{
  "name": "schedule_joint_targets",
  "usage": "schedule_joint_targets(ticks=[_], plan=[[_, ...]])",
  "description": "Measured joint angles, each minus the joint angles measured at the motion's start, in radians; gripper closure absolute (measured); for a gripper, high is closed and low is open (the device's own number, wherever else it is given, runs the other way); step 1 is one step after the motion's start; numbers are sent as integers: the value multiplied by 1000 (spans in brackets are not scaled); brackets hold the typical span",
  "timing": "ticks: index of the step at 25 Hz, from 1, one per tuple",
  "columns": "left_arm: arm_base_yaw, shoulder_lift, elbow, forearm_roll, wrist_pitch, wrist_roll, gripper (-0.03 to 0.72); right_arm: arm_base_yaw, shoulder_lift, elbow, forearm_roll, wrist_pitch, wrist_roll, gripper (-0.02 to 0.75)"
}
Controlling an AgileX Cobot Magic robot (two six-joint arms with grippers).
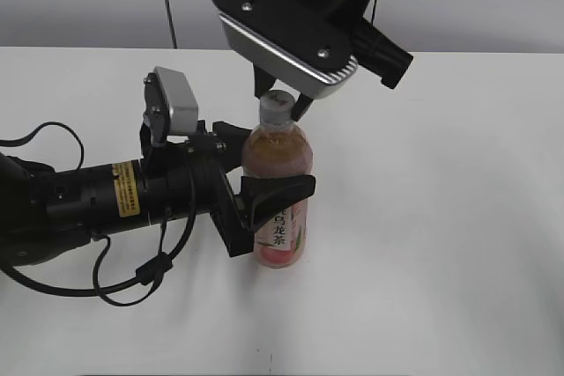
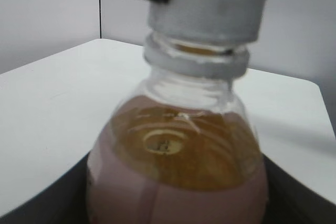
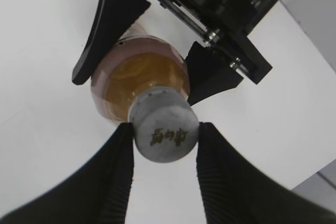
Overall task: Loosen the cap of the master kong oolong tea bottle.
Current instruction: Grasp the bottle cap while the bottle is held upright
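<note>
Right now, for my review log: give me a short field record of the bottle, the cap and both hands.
bottle: upright on the white table, tea-filled bottle
cap: on the neck, cap
left hand: left hand clamps the bottle body from the side
right hand: right hand from above, fingers on either side of the cap, touching it
task state: cap not yet off; whether it has loosened cannot be told

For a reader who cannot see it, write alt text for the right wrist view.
Seen from above, the right claw grips a tea bottle's white cap between two black fingers. Beyond, the left claw clasps the bottle, upright on a white table.
</note>
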Motion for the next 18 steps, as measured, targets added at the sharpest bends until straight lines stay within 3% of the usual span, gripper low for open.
schedule_joint_targets(ticks=[7, 18], plan=[[0, 0, 0, 2, -2, 2, 228, -4, 0, -1, 18, -3, -177, 456], [1, 0, 0, 3, -2, 2, 229, -5, 0, -1, 23, -3, -95, 452]])
